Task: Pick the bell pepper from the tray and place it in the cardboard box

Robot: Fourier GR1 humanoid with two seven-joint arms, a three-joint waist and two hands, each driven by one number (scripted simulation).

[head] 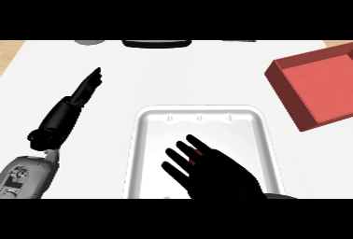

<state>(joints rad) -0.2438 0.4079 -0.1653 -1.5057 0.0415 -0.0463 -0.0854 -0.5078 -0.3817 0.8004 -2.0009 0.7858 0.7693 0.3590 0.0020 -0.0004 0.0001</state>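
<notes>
Your right hand (217, 175) hovers spread open over the tray (148, 154), lower centre, hiding the pepper (198, 152). Blind closing may miss. Left hand (72, 105) is open; box (324, 88) sits upper right.

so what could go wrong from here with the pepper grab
The right hand covers nearly all of the bell pepper in the white tray; only red slivers show between its fingers, so a misplaced grasp would be hard to spot. The red box sits far to the right, so the carry may clip its near wall.
</notes>
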